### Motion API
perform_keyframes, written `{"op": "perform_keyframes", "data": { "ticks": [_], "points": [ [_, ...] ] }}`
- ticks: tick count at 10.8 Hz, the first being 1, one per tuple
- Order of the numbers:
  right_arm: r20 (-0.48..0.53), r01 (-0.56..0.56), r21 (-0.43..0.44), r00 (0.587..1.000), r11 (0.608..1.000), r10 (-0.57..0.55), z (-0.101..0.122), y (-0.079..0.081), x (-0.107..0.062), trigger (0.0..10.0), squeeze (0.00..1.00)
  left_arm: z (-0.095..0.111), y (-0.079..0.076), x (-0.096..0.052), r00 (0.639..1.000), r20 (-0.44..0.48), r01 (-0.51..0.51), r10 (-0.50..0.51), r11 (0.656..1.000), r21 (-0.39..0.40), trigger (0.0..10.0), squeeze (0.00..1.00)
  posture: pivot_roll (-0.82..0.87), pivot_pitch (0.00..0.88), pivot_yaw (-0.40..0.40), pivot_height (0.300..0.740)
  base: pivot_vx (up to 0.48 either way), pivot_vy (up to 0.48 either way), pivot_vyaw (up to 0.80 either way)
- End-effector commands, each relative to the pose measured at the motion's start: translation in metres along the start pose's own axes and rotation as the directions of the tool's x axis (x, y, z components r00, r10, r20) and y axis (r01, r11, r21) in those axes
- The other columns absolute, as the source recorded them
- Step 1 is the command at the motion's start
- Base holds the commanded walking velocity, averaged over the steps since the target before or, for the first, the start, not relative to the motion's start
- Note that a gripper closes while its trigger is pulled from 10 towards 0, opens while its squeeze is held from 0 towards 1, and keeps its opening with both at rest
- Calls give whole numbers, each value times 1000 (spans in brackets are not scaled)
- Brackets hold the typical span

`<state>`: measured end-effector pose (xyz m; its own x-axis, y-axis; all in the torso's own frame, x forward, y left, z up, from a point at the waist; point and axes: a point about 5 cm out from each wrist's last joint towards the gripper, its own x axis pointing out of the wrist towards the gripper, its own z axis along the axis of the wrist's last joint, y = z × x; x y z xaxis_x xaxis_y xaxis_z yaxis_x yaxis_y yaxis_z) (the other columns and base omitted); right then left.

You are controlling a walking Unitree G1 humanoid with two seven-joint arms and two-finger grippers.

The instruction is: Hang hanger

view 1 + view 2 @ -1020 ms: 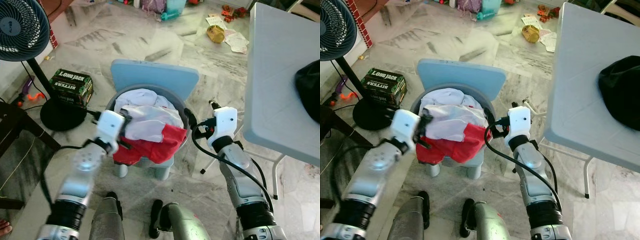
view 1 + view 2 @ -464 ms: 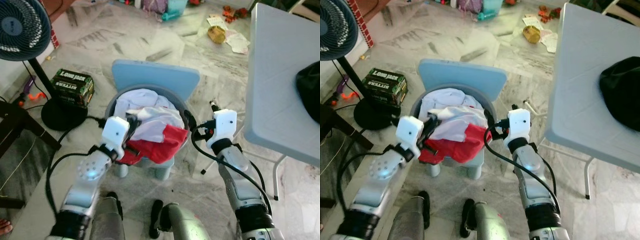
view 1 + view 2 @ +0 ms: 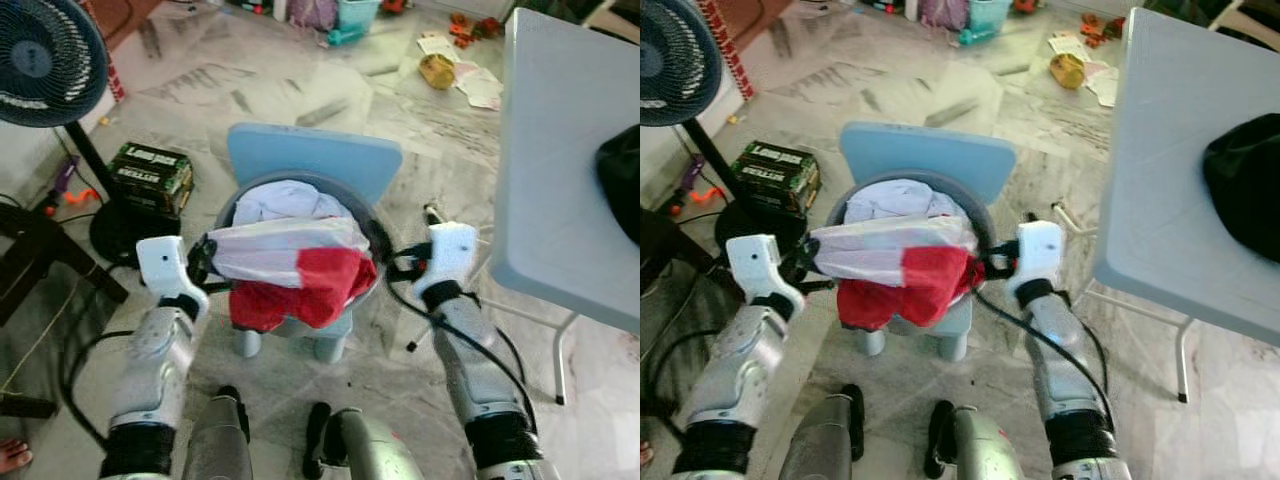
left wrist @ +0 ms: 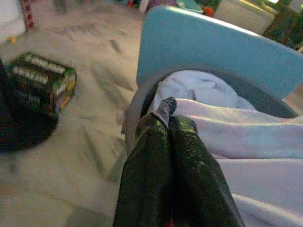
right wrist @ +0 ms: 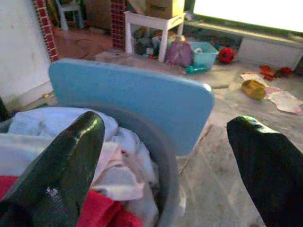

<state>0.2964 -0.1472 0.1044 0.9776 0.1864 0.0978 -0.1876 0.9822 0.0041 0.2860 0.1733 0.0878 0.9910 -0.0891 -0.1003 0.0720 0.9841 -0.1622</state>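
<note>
A white and red garment (image 3: 290, 252) hangs stretched out over the left rim of a grey laundry basket (image 3: 374, 233). The basket stands on a small blue chair (image 3: 314, 162) and holds more white clothes (image 4: 199, 87). My left gripper (image 3: 203, 260) is left of the basket, shut on the garment's white edge (image 4: 222, 127); its fingers (image 4: 163, 142) press together. My right gripper (image 3: 396, 264) is at the basket's right rim, open, its fingers (image 5: 61, 165) wide apart with nothing between them.
A standing fan (image 3: 45, 62) and a green box (image 3: 150, 176) are on the floor to the left, beside dark furniture (image 3: 30, 250). A white folding table (image 3: 560, 180) with a black bag (image 3: 622, 180) stands close on the right. Toys and papers (image 3: 450, 65) litter the far floor.
My left gripper has drawn back to the left with the garment, pulling it taut out of the basket. The right gripper has hardly moved.
</note>
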Motion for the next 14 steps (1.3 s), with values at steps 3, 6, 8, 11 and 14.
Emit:
{"op": "perform_keyframes", "data": {
  "ticks": [3,6,8,11,14],
  "points": [
    [46,88,-20,995,996,-87,10,-20,0,10000,0,28,-14,0,992,127,-26,13,995,98,10000,0,52,136,-76,740,0,0,0],
    [87,164,-25,983,986,-161,19,-28,5,10000,0,56,-30,-3,968,246,3,-41,988,155,10000,0,61,128,-73,740,0,0,0],
    [82,180,-24,981,983,-178,17,-29,6,10000,0,59,-31,-1,967,252,2,-38,990,144,10000,0,58,131,-73,740,0,0,0],
    [81,193,-35,979,981,-189,17,-31,5,10000,0,59,-34,1,968,248,13,-47,990,140,10000,0,53,130,-72,740,0,-259,-477],
    [81,193,-46,979,980,-189,17,-32,6,10000,0,59,-37,2,966,250,28,-62,990,138,10000,0,49,129,-75,740,0,-280,0]
  ]
}}
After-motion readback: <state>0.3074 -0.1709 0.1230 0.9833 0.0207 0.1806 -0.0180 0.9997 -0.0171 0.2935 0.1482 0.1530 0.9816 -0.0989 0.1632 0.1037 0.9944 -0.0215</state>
